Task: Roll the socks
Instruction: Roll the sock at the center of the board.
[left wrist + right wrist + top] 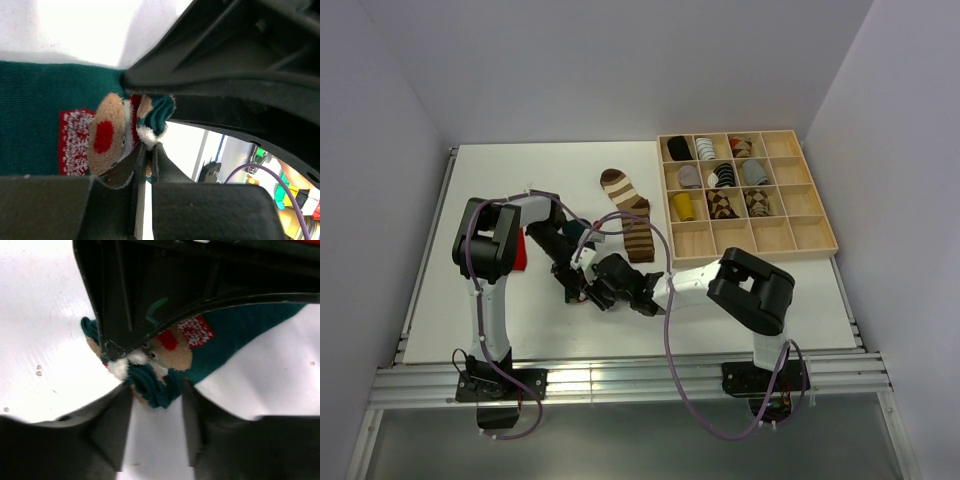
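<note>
Left fingers (120,172) clamped on the teal sock (30,115) at its edge; right fingers (112,425) apart, straddling its bunched end. Striped sock (628,215) lies at 1 o'clock.

Dark teal sock (40,115): fine ribbed knit cloth, matt. Its figure patch is fuzzy tan and white pile beside a red-and-white speckled weave. Brown-and-cream striped sock (630,215): soft knit, matt. Plain red sock (520,255): cloth, texture too small to tell. White flat counter (490,180): smooth, hard, slight sheen. Pale square-celled wooden tray (808,233): bare wood, matt. Black left claw (149,152) and black right claw (156,400): moulded plastic, matt. Silver rail (620,385) along the counter's near edge: metal, shiny glare.
</note>
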You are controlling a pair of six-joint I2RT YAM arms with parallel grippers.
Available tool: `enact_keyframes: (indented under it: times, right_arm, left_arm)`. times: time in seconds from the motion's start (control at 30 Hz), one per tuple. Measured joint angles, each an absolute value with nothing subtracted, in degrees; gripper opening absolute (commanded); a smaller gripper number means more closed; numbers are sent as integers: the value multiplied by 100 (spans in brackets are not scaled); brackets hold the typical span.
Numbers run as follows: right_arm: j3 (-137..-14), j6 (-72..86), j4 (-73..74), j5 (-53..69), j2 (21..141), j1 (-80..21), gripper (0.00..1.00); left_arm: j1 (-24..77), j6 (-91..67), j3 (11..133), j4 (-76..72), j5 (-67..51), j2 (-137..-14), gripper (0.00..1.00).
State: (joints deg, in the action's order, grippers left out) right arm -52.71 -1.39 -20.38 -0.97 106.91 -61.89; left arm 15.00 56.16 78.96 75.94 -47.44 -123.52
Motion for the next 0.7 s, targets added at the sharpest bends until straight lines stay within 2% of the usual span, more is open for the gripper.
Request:
enact_keyframes:
  times: [0.03, 0.07, 0.17, 0.2, 0.27, 0.4, 0.7]
  right_arm:
    - [-5271, -130, -2051, -67, 10711, -6191, 34]
    - [-5271, -119, -2056, -38, 10731, -6191, 22]
    - [-5273, -62, -2064, 47, 10737, -6191, 5]
    - [-5282, -27, -2058, 64, 10737, -6191, 3]
    - [-5321, 91, -1999, 139, 10742, -6178, 0]
    - [-5356, 392, -1898, 386, 10742, -6066, 0]
    - [-5367, 965, -1374, 1061, 10593, -5865, 0]
  left_arm:
    - [1500, 5607, 7896, 7592, -4748, -12352, 9]
    - [1500, 5603, 7896, 7592, -4755, -12352, 11]
    - [1500, 5577, 7898, 7596, -4766, -12352, 21]
    - [1500, 5555, 7898, 7596, -4766, -12352, 23]
    - [1500, 5457, 7896, 7568, -4766, -12348, 30]
    - [1500, 5118, 7717, 7220, -4744, -12121, 35]
    - [1452, 3892, 6893, 5468, -4292, -10733, 36]
